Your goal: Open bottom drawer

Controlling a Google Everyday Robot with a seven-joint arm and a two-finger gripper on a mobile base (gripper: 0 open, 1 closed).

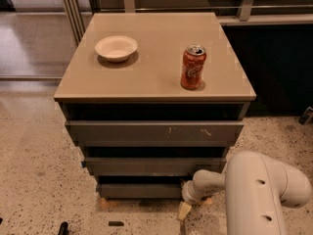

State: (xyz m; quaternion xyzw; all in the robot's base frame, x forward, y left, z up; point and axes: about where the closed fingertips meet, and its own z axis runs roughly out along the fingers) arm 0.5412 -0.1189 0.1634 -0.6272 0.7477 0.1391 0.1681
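Observation:
The bottom drawer (139, 191) is the lowest, narrowest dark grey strip of the cabinet, plain and without a handle, just above the floor. My gripper (184, 210) hangs low at the drawer's right end, close to the floor and just in front of the drawer front. The white arm (210, 180) reaches to it from the lower right and covers the drawer's right corner. Whether the gripper touches the drawer cannot be told.
The middle drawer (151, 166) and the wide scratched top drawer (154, 131) sit above. A white bowl (116, 48) and a red soda can (193, 67) stand on the tan cabinet top (156, 77). Speckled floor (39, 180) lies to the left.

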